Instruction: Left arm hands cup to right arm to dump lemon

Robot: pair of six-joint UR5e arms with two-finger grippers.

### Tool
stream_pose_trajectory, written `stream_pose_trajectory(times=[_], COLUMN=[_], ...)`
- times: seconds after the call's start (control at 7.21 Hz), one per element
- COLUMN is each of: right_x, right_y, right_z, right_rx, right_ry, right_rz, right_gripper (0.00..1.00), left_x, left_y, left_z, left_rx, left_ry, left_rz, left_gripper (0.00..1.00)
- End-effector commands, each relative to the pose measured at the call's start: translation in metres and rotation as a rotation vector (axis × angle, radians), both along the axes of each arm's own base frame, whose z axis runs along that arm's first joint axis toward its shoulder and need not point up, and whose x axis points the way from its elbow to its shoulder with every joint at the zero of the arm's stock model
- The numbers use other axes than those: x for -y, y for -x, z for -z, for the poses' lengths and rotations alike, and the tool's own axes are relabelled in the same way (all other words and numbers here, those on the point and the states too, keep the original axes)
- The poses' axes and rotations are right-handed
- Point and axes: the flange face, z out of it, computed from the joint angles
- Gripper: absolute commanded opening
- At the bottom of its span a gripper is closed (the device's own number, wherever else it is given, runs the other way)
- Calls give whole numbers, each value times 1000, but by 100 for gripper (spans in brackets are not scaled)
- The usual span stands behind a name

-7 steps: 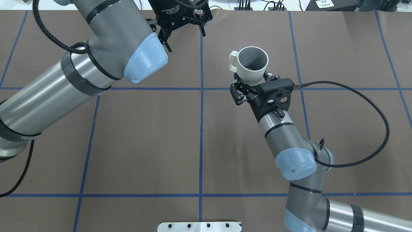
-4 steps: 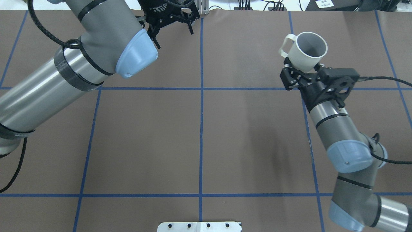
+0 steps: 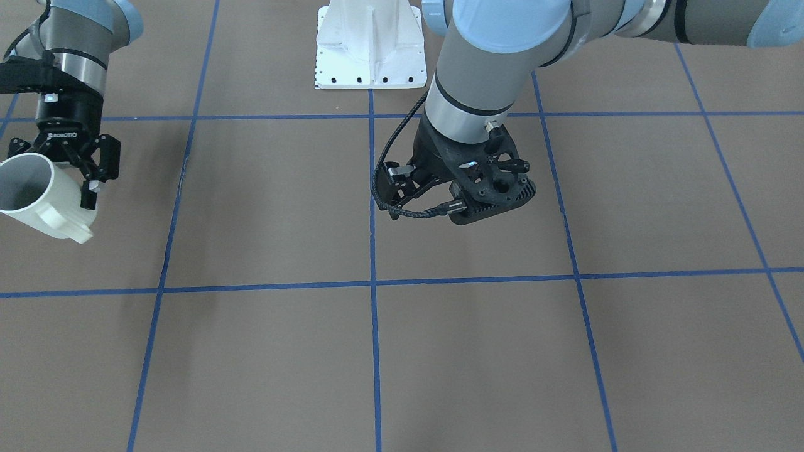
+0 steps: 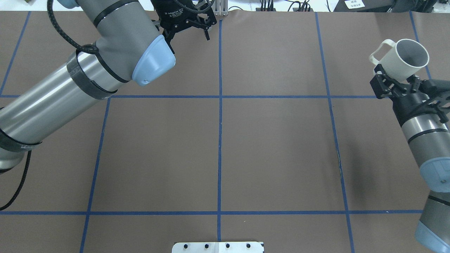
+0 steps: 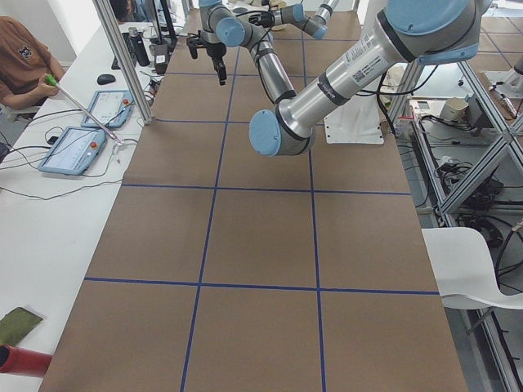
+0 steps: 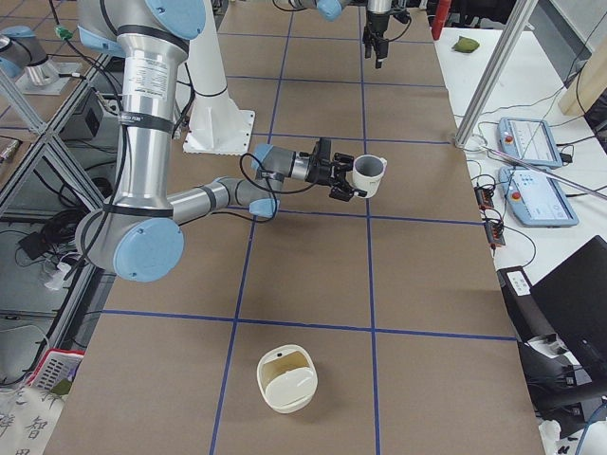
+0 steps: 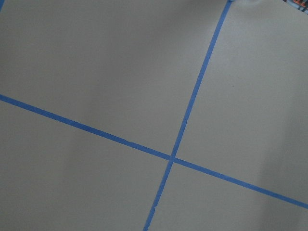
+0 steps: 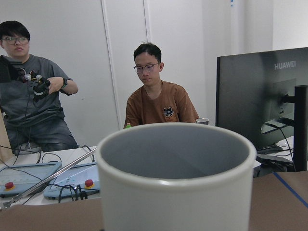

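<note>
Right arm sits at the far right edge of my overhead feed. The right jaws are clamped on the lower body of the cup. The cup is held off the desk and tilted, with its mouth up and away from the robot's base and its handle toward the desk's middle. Inside I see only plain grey wall; I can't see the bottom. On the right wrist feed the cup's rim fills the lower frame. Behind it two people sit at a white side table, with a dark monitor on the right.

Left arm reaches over the middle of the desk. The left jaws are apart and empty, pointing down just beside the centre blue tape line, well apart from the cup. The front feed shows its black perforated wrist plate and a braided cable loop. The left wrist feed shows only bare desk and one tape crossing.

On the side feed from the robot's right, a round cream container stands on the near end of the desk, well apart from the cup. The white mount base is at the robot's edge of the desk.
</note>
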Motion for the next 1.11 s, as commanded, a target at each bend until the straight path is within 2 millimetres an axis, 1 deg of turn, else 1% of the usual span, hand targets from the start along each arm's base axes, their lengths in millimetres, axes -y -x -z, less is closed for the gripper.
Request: stream_pose_trajectory(times=[0.0, 0.14, 0.28, 0.42, 0.55, 0.69, 0.83, 0.97], right_x=[-22, -28, -28, -40, -51, -53, -62, -75], right_y=[-50, -65, -82, -109, -149, -164, -179, -192], right_z=[-76, -121, -150, -176, -195, -210, -226, -248], right_rx=[122, 116, 22, 21, 67, 72, 98, 214], right_ry=[-10, -40, -43, -28, -20, 5, -3, 18], right_rz=[-29, 3, 27, 57, 121, 122, 105, 80], right_gripper=[16, 11, 11, 7, 7, 9, 8, 7], left_x=[3, 3, 3, 3, 5, 13, 19, 20], left_y=[-1, -2, -2, -2, -3, -6, -8, -8], left_z=[-2, -3, -3, -3, -5, -12, -16, -16], left_rx=[2, 3, 3, 4, 11, 33, 27, 28], left_ry=[1, 1, 1, 3, 1, -6, -22, -29], left_rz=[0, 1, 1, 1, 7, 25, 23, 19], left_gripper=[100, 100, 100, 100, 100, 100, 100, 100])
